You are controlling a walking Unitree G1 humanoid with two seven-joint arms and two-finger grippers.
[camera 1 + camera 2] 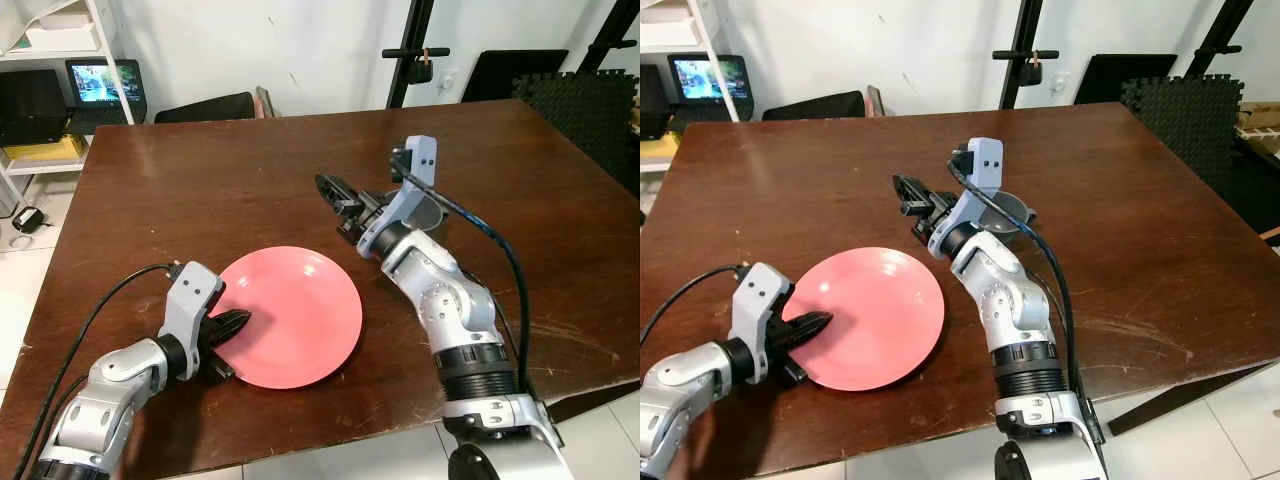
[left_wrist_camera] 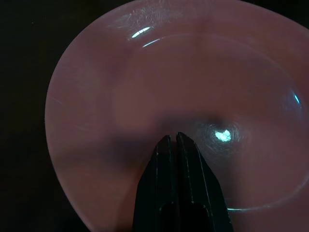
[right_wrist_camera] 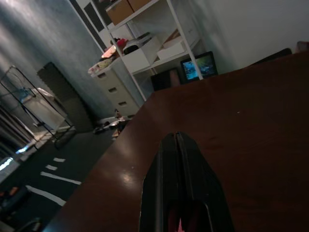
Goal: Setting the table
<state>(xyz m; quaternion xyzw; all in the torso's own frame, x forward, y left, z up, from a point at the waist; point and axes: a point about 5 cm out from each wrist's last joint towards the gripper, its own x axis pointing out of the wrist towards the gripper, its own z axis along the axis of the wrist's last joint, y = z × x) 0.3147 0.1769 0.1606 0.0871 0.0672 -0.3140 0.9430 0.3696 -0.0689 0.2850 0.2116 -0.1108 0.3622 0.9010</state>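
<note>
Dark wooden table [image 1: 250, 170] carries a pink plate [image 1: 300, 315]. Left gripper [image 1: 238, 325] reaches low over its rim, fingers pressed together. Right gripper [image 1: 335, 192], bent at the elbow, hovers raised beyond, also closed.

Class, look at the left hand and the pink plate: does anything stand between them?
Nothing visible does. The left hand is already over the near-left rim of the pink plate, its fingers pressed together. The right hand hovers above bare table beyond the plate, out of the way.
</note>
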